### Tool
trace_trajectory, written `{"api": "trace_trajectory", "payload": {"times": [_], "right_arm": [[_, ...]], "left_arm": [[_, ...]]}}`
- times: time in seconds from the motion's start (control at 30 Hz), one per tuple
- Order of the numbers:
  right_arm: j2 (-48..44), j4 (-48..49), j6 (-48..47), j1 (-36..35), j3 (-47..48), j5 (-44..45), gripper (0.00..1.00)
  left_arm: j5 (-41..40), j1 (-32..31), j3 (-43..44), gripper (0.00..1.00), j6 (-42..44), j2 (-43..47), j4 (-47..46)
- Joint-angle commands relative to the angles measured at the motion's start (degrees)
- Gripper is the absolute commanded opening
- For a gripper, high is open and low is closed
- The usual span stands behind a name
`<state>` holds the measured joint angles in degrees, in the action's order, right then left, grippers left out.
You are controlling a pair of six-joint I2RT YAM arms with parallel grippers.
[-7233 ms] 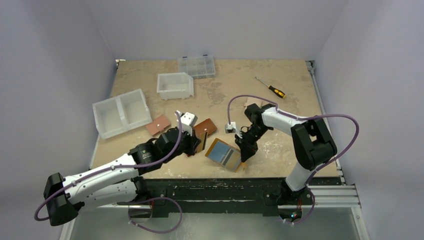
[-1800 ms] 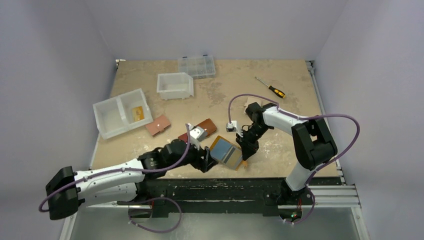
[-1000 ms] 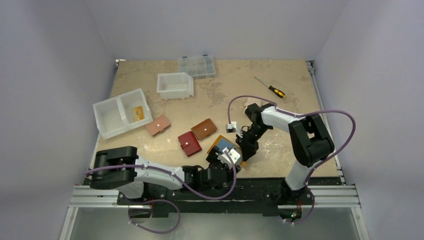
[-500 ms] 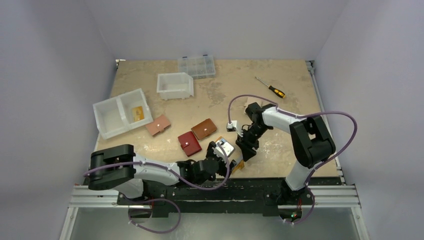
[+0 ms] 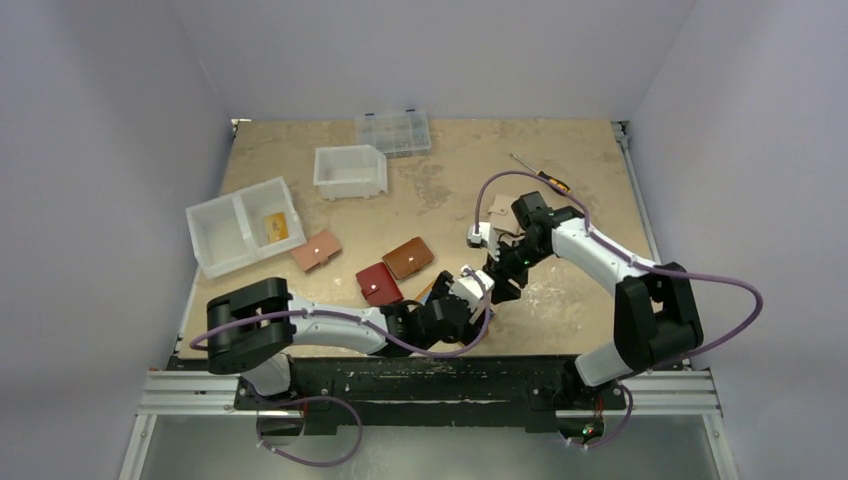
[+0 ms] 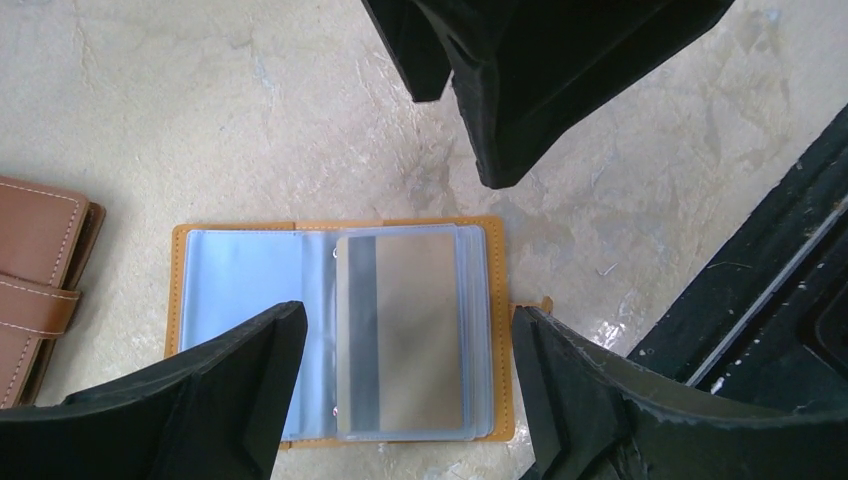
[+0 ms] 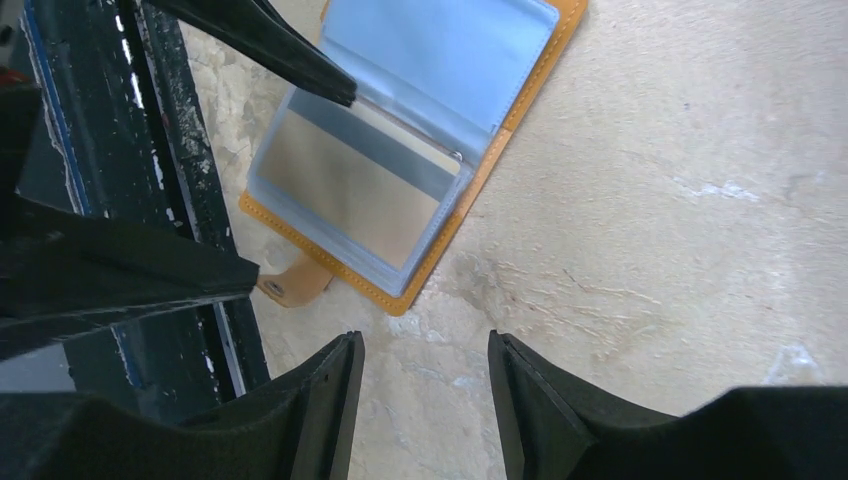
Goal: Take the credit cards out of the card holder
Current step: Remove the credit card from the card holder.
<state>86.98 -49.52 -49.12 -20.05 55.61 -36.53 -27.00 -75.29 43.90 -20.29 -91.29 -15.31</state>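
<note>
The card holder [image 6: 180, 290] lies open flat near the table's front edge, mustard rim showing, its snap tab [image 7: 290, 285] toward the rail. A tan card with a dark stripe [image 6: 410, 330] sits in its clear sleeves, beside a light blue page [image 6: 245, 290]. My left gripper [image 6: 408, 315] hovers open above it, fingers straddling the striped card's page. My right gripper [image 7: 422, 345] is open over bare table just off the holder's edge. In the top view the left gripper [image 5: 468, 296] covers most of the holder. A yellow-orange card [image 5: 274, 226] lies in the white divided bin [image 5: 215, 240].
A brown wallet [image 5: 409, 257], a dark red wallet [image 5: 378, 284] and a pinkish wallet [image 5: 316, 250] lie left of the holder. A white bin [image 5: 350, 170], a clear organiser box [image 5: 393, 132] and a screwdriver [image 5: 552, 184] sit farther back. The black front rail [image 7: 160, 150] runs close by.
My right gripper has opened and drawn back from the holder, its arm swinging right. My left gripper has moved down and right over the open holder.
</note>
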Motion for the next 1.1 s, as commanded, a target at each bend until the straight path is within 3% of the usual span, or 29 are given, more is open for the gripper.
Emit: {"api": "trace_trajectory", "payload": {"times": [0.0,0.1,0.3,1.07], "right_arm": [[-3.18,1.66,-0.51,1.41,-0.5,-0.41,0.56],[-3.72,2.24,0.17,2.55,-0.66,0.28,0.56],[-3.84,2.42,0.52,3.87,-0.77,0.17,0.55],[-3.84,1.37,-0.61,5.09,-0.86,-1.15,0.55]], "left_arm": [[-1.51,0.12,6.39,0.8,-0.26,-3.7,10.43],[-1.87,0.08,8.73,0.78,-0.97,-5.98,12.81],[-1.91,0.48,12.8,0.63,-1.06,-9.3,17.37],[9.18,5.63,8.78,0.63,-2.21,-9.5,13.21]]}}
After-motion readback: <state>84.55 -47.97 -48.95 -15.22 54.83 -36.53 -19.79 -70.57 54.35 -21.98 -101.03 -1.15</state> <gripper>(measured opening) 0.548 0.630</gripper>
